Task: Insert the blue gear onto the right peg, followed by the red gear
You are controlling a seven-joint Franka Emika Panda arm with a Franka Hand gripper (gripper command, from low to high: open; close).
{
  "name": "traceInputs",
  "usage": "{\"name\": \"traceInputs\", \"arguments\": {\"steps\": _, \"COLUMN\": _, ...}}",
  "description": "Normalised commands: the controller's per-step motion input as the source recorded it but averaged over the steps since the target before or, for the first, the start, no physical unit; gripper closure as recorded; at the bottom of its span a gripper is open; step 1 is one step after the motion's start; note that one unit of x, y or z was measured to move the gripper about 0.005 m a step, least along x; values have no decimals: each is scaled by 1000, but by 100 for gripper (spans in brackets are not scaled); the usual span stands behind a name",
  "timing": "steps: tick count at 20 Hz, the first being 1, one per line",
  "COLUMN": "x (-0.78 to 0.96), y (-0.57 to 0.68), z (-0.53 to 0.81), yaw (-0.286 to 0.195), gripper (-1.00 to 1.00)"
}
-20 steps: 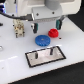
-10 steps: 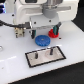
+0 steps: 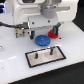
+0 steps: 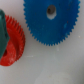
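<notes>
A: Nearest the camera?
B: Plate (image 3: pixel 46 55), grey with a black edge, two pegs upright; right peg (image 3: pixel 51 50) bare, ready for stacking.
A: Beyond the plate?
B: Blue gear (image 3: pixel 42 40) flat on the table, just behind the plate; red gear (image 3: pixel 52 36) beside it, toward the exterior view's right. Neither lifted.
A: Gripper (image 3: pixel 53 31)?
B: Hanging low over the red gear. Spread of fingers: cannot tell. Probably lining up a grasp, though blue goes first.

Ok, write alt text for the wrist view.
Close-up from above of a blue gear with a toothed rim and dark centre hole, lying on a white surface. A red gear sits beside it at the frame's edge, partly cut off.
</notes>
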Motion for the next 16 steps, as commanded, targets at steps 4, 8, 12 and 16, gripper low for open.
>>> {"name": "traceInputs", "arguments": {"steps": 4, "x": 391, "y": -223, "z": -109, "yaw": 0, "gripper": -100}}
{"name": "traceInputs", "arguments": {"steps": 8, "x": 151, "y": -168, "z": -170, "yaw": 0, "gripper": -100}}
{"name": "traceInputs", "arguments": {"steps": 12, "x": -69, "y": 75, "z": -264, "yaw": 0, "gripper": -100}}
{"name": "traceInputs", "arguments": {"steps": 16, "x": -60, "y": 15, "z": -184, "yaw": 0, "gripper": 100}}
